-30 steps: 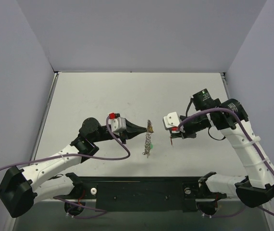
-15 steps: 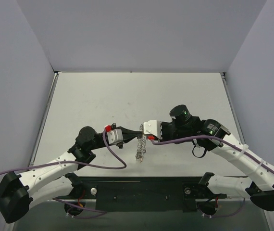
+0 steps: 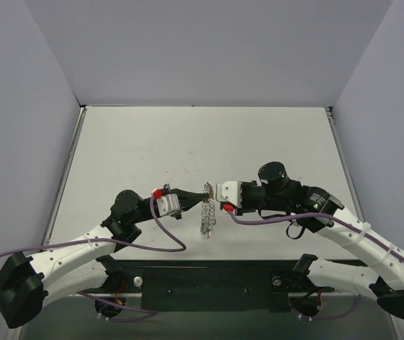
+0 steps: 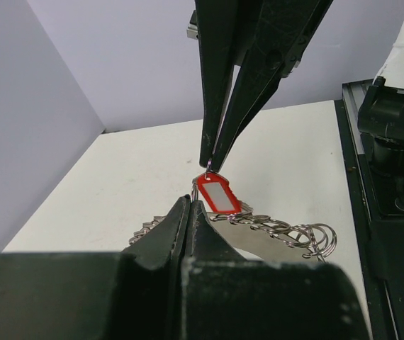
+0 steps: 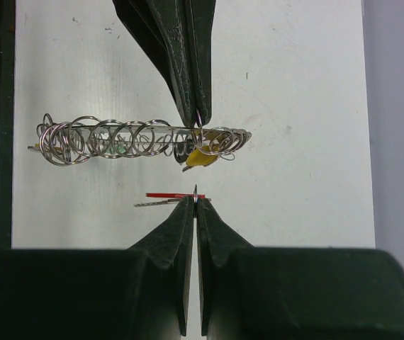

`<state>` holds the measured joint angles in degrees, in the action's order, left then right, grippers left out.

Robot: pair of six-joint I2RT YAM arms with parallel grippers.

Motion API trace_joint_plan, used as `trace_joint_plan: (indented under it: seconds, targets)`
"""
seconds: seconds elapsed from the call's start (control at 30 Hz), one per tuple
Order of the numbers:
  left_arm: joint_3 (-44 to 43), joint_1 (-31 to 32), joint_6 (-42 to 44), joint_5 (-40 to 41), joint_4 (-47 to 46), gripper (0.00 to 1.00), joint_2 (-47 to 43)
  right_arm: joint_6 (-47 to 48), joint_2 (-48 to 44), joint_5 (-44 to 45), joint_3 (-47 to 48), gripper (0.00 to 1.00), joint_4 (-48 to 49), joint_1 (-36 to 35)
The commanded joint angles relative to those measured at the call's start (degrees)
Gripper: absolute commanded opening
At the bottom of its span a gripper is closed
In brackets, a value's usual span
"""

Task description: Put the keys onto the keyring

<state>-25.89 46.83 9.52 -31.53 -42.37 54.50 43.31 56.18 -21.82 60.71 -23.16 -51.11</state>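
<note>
Keyring (image 5: 138,138), one silvery coil carrying one yellow-headed key (image 5: 202,158), hangs over the white worktop (image 3: 152,142) between pale lilac walls (image 3: 18,106), its end pinched in the left tool (image 5: 198,122). Just beside the keyring, the right tool (image 5: 196,201) pinches one red-headed key (image 5: 166,196).

Soft overhead light is bathing the table (image 3: 152,142) evenly, throwing only faint shadows. In the wrist views the dark foreground is blurring while the keyring (image 5: 117,134) is showing crisply.

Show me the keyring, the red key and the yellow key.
keyring (image 5: 127,138), right wrist view, middle coils.
red key (image 4: 220,197), left wrist view, its red head.
yellow key (image 5: 202,158), right wrist view, its yellow head.
</note>
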Motion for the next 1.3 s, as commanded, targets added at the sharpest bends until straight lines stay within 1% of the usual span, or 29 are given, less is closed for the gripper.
trace_joint_plan:
  seconds: [0.0,0.17,0.5,0.9,1.27]
  targets:
    - [-0.2,0.3,-1.1,1.6,-8.5,0.00,-0.5,-0.8,-1.3,-0.1,-1.8,0.00,5.7,-0.7]
    - [0.2,0.5,-2.0,1.6,-10.5,0.00,0.1,-0.8,-1.3,-0.1,-2.7,0.00,8.0,-1.3]
    - [0.4,1.3,-2.0,2.0,-10.5,0.00,0.3,-2.7,-1.4,0.1,-3.4,0.00,10.7,-1.5]
    - [0.7,1.3,-1.7,3.6,-10.5,0.00,0.0,-2.9,-2.5,-1.2,-3.2,0.00,9.1,-1.5]
    - [1.1,1.3,-2.1,4.0,-11.6,0.00,-0.2,-4.5,-2.7,-2.7,-3.2,0.00,10.3,-1.5]
